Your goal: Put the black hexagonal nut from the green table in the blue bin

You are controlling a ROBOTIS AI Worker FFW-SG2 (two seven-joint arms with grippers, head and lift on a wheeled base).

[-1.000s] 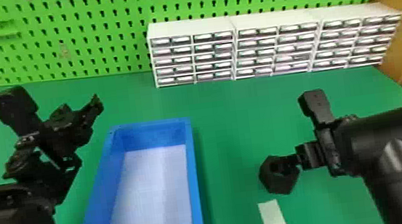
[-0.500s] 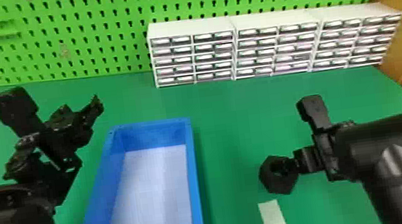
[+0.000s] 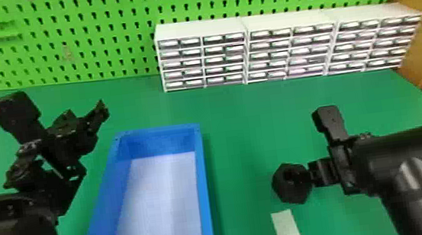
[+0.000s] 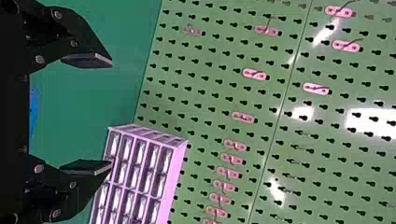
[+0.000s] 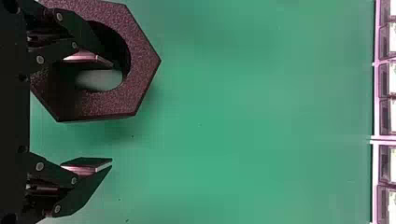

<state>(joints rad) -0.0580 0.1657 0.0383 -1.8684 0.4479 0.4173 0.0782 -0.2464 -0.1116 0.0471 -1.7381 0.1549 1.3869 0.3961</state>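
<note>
The nut (image 3: 289, 196) lies flat on the bench (image 3: 240, 142), to the right of the bin (image 3: 203, 189) and well apart from it. The right gripper (image 5: 112, 113) is the nearer one, just on the nut's side away from the bin, so the nut lies toward the bin from it. Its fingers are spread and holding nothing: one overlaps the nut's hole, the other stands off past the nut's outer edge. That finger seems to reach into the hole, though it may only be above it. If so, closing would pinch one wall of the ring. The nut has no clear long axis; the bin's runs away from the robot.

The left gripper (image 4: 112, 114), spread and unladen, hangs at the bin's left. A pale strip (image 3: 288, 228) lies right of the bin, nearer the robot than the nut; the drawers (image 3: 199, 27) stand beyond the bin. The carry must clear the bin's right wall.
</note>
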